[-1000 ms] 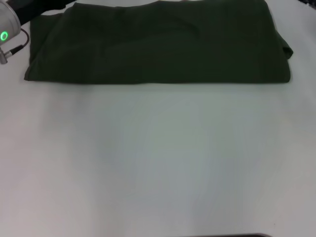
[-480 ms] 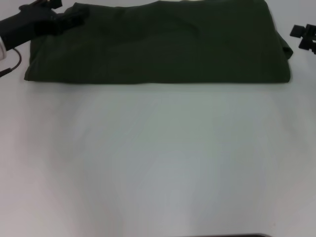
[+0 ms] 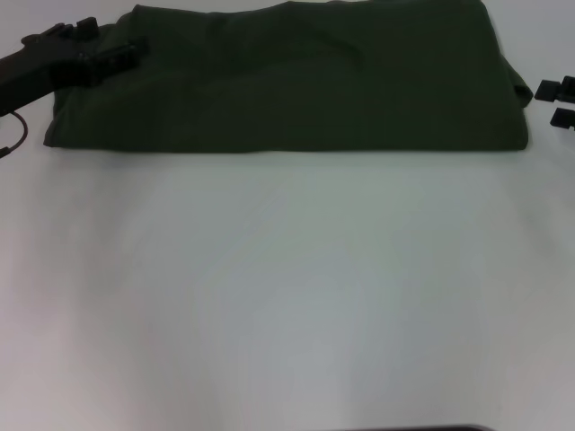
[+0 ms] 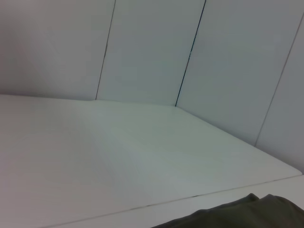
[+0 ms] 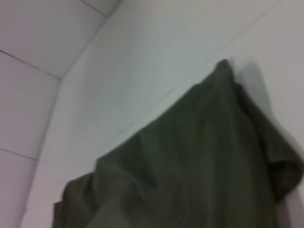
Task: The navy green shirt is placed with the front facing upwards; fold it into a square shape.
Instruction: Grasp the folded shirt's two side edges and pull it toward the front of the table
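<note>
The green shirt lies at the far side of the white tabletop. It is folded into a long band that runs from the robot's left to its right. Its near edge is straight. Only plain dark green cloth shows on top. At the right end a small bump of cloth sticks out past the edge.

The left gripper reaches in from the left and is over the far left corner of the shirt. Its jaws look spread wide, one dark finger behind the other. I cannot tell if it touches the cloth.

The right gripper peeks in at the right edge, just beside the right end of the shirt but apart from it. Its two dark fingertips have a gap between them, so the jaws are spread and pinch nothing.

The right wrist view shows the shirt's end with soft wrinkles on the tabletop.
</note>
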You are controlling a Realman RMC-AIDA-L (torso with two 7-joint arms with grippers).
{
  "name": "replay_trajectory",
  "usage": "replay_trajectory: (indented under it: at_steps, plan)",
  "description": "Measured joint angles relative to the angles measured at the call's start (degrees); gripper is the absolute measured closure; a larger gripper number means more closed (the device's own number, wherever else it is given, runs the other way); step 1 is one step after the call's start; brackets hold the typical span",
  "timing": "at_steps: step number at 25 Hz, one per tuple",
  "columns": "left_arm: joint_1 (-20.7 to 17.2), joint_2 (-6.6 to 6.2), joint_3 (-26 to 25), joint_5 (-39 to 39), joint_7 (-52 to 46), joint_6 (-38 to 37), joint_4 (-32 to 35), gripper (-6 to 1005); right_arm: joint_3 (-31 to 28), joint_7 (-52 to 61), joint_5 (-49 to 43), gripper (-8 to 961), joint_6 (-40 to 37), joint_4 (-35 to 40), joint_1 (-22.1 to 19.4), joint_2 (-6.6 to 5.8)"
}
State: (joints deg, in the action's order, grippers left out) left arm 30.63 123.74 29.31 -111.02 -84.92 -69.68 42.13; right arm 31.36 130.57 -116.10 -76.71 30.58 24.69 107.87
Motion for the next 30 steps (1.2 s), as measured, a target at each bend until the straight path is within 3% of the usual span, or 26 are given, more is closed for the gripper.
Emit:
replay_trajectory:
  at_steps: [22, 30]
  plan:
    - [1.1, 0.01, 0.1, 0.1, 0.0, 4.6, -0.4, 79, 0.5, -0.4, -5.0, 221, 10.6, -1.1, 2.5, 3.72]
    - [1.4, -0.07, 0.6, 0.0, 0.1, 6.0, -0.8, 80, 1.3, -0.4, -5.0, 225, 12.4, -1.4, 4.2, 4.5]
